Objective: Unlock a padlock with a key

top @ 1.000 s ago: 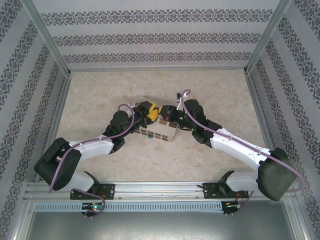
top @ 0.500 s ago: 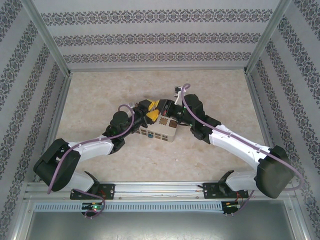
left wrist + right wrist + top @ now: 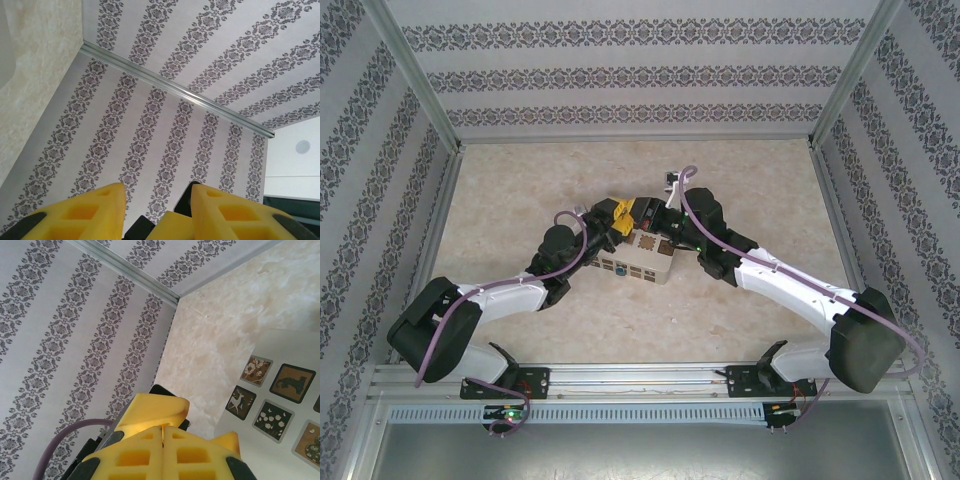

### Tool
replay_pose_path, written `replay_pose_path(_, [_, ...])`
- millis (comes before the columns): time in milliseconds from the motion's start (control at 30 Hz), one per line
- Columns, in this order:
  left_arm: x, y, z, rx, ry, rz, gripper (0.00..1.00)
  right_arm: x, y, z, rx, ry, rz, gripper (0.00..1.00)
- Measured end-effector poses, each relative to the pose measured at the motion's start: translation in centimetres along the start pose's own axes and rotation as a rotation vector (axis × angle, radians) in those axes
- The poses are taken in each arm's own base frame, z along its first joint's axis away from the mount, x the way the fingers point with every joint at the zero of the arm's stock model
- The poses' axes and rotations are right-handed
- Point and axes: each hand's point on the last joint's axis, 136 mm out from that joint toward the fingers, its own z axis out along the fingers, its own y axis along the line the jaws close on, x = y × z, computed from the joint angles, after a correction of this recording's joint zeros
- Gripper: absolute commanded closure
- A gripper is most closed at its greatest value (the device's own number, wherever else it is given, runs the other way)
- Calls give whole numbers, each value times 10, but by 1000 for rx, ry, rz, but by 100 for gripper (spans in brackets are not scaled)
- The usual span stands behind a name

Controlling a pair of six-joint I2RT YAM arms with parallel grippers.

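Padlock location by left claw (image 3: 156, 200) unclear

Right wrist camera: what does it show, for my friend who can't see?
The right claw, yellow, is shut at the bottom middle. To its right is a white box with dark picture squares, sitting on a creamy marbled table below a flower-patterned wall.

Seen from above, my left hand (image 3: 620, 213) and right hand (image 3: 648, 214) meet over the far side of the white box with dark patterned squares (image 3: 638, 264), hiding what lies beneath; the small blue padlock cannot be made out there. Right wrist camera: box cut off at right and lower edges. Both wrist cameras: my yellow foam fingers (image 3: 97, 212) cropped at the bottom.
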Motion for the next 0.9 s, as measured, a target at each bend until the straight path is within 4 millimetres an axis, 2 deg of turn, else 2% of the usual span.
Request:
replay_pose_path(533, [4, 0, 0, 7, 4, -4, 84, 9, -13, 0, 28, 18, 6, 100])
replay_pose_path(900, [4, 0, 0, 6, 6, -5, 86, 9, -14, -2, 35, 15, 7, 100])
